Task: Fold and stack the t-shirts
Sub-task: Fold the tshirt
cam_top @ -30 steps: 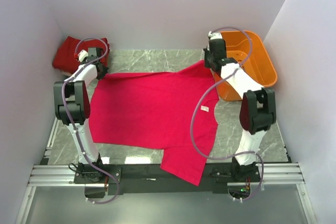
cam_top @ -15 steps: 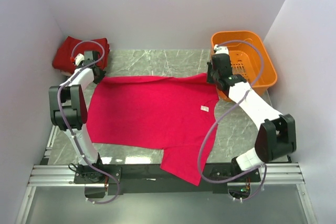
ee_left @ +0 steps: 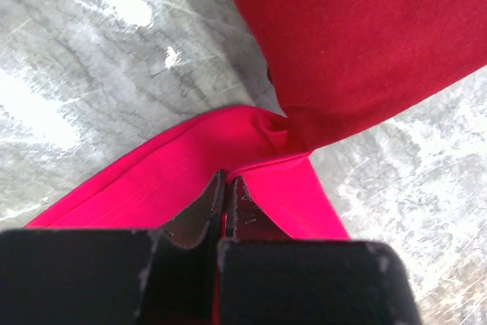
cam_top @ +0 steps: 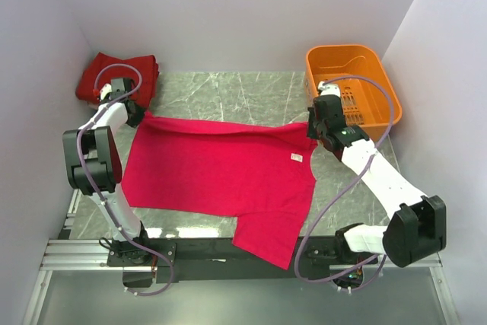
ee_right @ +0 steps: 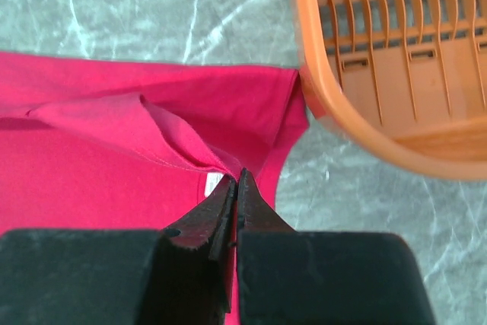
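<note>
Left of the orange basket [cam_top: 350, 51], the crimson t-shirt [cam_top: 221, 165] lies spread flat on the marble table [cam_top: 228, 89]. The right gripper [ee_right: 237, 176] is clenched on the shirt corner just beside the basket's outer wall. The left gripper [ee_left: 226, 180] is clenched on the shirt's opposite far corner, well apart from the basket. There the cloth touches the darker red t-shirts [cam_top: 122, 74], piled at the far-left table corner.

The spread t-shirt [cam_top: 213, 165] lies mid-frame on the table [cam_top: 228, 89], the folded t-shirts [cam_top: 114, 61] upper left, the basket [cam_top: 342, 51] upper right.
</note>
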